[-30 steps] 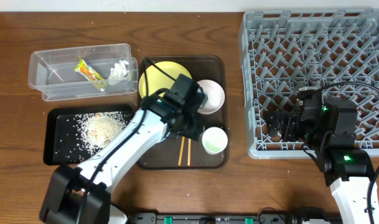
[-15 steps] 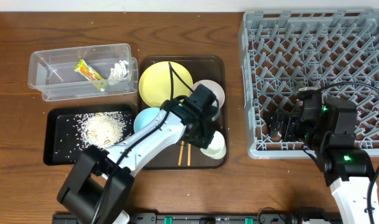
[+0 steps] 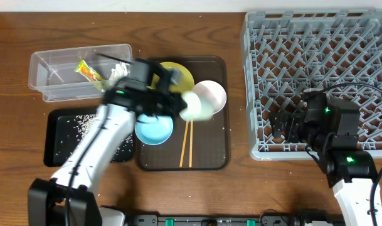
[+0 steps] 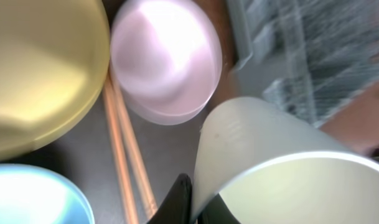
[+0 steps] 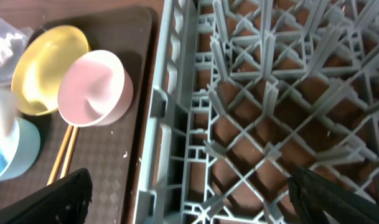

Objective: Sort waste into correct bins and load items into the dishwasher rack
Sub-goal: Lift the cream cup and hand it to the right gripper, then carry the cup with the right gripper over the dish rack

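My left gripper [image 3: 181, 105] is shut on the rim of the small pale green cup [image 3: 196, 107], held above the brown serving tray [image 3: 206, 160]; the left wrist view shows the jaws [image 4: 198, 200] pinching the cup's wall [image 4: 270, 155]. On the tray lie the yellow plate [image 3: 178, 72], the white-pink bowl [image 3: 212, 94], the light blue bowl [image 3: 154, 130] and the chopsticks [image 3: 186, 144]. My right gripper [image 3: 285, 125] is open and empty over the front left of the grey dishwasher rack [image 3: 322, 69]; the right wrist view shows the jaws [image 5: 198, 199] spread over the rack's lattice [image 5: 239, 124].
The clear box [image 3: 53, 69] at the back left holds the green-and-yellow wrapper [image 3: 90, 72] and white paper bits [image 3: 120, 69]. The black tray [image 3: 59, 138] in front of it holds rice [image 3: 84, 120], partly hidden by my left arm.
My left gripper has taken the green cup off the tray's front right and lifted it up and to the left. The right arm has not moved.
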Action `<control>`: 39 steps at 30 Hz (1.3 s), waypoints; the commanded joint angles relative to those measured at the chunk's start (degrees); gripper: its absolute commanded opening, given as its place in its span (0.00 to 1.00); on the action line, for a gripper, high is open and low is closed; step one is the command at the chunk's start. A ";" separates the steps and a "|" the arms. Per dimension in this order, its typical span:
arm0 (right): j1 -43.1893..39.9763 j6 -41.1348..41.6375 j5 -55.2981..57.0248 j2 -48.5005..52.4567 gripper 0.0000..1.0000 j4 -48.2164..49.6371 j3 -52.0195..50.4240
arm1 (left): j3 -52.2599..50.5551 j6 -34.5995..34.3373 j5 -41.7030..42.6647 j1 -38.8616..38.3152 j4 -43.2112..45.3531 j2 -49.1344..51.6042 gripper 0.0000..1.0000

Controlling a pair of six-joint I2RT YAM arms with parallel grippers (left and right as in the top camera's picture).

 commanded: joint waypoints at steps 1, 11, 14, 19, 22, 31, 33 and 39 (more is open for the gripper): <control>-0.33 0.46 -5.53 0.07 0.92 1.57 0.96 | 0.52 -4.59 24.76 5.73 5.55 1.60 0.06; 6.01 -3.65 -34.62 6.08 0.80 8.83 0.87 | 0.50 -6.95 46.56 4.15 12.85 8.17 0.06; 9.81 -3.63 -38.14 8.90 0.83 13.64 0.87 | 0.50 -6.95 44.44 1.44 12.85 8.37 0.06; 13.75 -3.39 -42.18 11.63 0.87 22.47 0.87 | 0.50 -6.97 43.34 -1.38 12.83 8.37 0.06; 14.99 -3.39 -42.42 11.96 0.87 26.93 0.87 | 0.50 -6.97 43.36 -2.36 12.83 8.37 0.06; 15.10 -2.97 -42.91 11.98 0.76 32.00 0.87 | 0.50 -7.17 43.34 -2.95 12.85 8.37 0.06; 15.10 -2.97 -42.91 11.98 0.76 31.34 0.87 | 0.50 -7.17 43.34 -2.95 12.83 8.37 0.06; 15.10 -2.97 -42.88 11.98 0.64 30.97 0.87 | 0.50 -7.17 43.34 -2.95 12.85 8.37 0.06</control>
